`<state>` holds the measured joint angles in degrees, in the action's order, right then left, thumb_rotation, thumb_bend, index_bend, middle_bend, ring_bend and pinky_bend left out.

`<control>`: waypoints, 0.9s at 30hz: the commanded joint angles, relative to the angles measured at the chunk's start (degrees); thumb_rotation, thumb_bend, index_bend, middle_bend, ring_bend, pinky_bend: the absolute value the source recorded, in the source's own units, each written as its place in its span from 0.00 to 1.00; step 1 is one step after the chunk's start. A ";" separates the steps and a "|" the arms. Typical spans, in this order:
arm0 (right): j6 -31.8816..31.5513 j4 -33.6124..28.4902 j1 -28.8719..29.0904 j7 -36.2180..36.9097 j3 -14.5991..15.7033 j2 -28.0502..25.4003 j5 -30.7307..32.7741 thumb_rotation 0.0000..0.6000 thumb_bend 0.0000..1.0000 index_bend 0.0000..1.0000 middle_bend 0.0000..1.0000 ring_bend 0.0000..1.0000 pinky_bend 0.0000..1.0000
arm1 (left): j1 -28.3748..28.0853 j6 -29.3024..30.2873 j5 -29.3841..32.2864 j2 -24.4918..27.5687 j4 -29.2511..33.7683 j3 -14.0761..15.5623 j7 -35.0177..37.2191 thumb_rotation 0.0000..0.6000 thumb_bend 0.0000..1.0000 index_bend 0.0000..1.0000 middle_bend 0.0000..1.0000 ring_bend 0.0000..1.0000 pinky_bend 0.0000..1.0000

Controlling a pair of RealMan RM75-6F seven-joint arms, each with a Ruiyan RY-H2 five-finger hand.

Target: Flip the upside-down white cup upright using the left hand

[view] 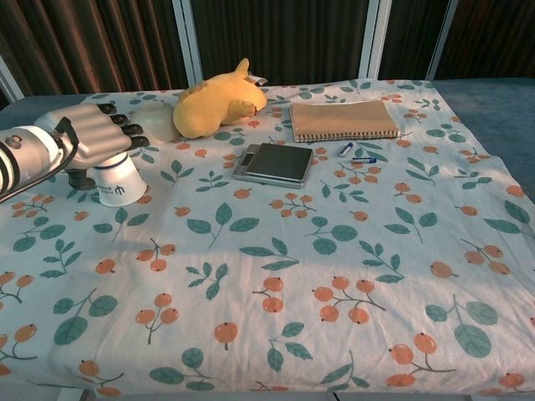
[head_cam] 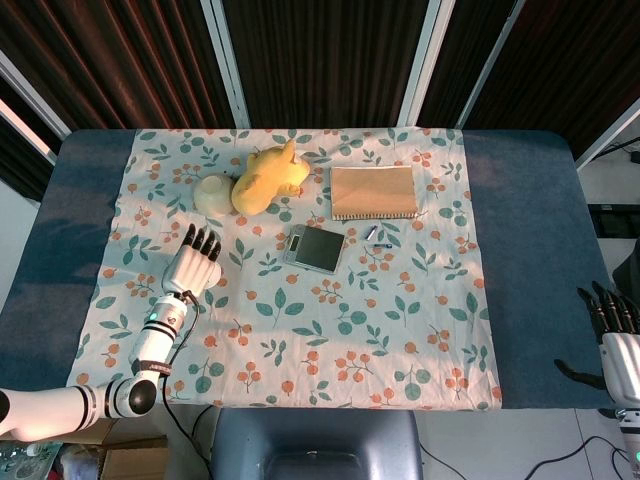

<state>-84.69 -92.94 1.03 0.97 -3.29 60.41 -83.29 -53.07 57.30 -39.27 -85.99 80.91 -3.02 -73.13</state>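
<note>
The upside-down white cup (view: 117,183), with a dark logo on its side, stands on the flowered cloth at the left. My left hand (view: 94,135) hangs just above it, palm down, fingers stretched over its base and the thumb low at its left side. I cannot see the hand gripping it. In the head view my left hand (head_cam: 196,268) covers most of the cup. My right hand (head_cam: 619,342) is at the lower right, off the table's edge, fingers apart and empty.
A yellow plush toy (head_cam: 266,176) lies at the back, with a pale bowl-shaped object (head_cam: 213,194) beside it, just beyond my left hand. A dark scale (head_cam: 314,248), a brown notebook (head_cam: 373,192) and small batteries (head_cam: 374,235) sit mid-table.
</note>
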 commanded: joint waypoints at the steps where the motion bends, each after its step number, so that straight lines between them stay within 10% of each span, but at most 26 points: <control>1: 0.57 0.06 0.15 0.56 0.03 -0.15 0.32 1.00 0.00 0.00 0.00 0.00 0.00 | -0.27 -0.02 -1.20 -0.14 -0.64 0.81 1.00 1.00 0.33 0.01 0.11 0.00 0.00; 21: 1.50 -0.07 0.35 0.95 0.10 -0.68 0.73 1.00 0.00 0.00 0.00 0.00 0.00 | 0.69 0.33 -5.55 0.53 -0.48 1.16 10.13 1.00 0.40 0.34 0.35 0.06 0.07; 27: 2.06 -0.12 0.51 1.18 0.08 -0.78 1.09 1.00 0.00 0.00 0.00 0.00 0.00 | 3.39 -1.16 -8.20 5.11 7.11 -3.41 26.40 1.00 0.40 0.36 0.39 0.10 0.10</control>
<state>-82.63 -93.05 1.53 2.13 -3.22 59.64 -82.21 -51.57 57.28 -45.81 -83.85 83.02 -3.23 -56.81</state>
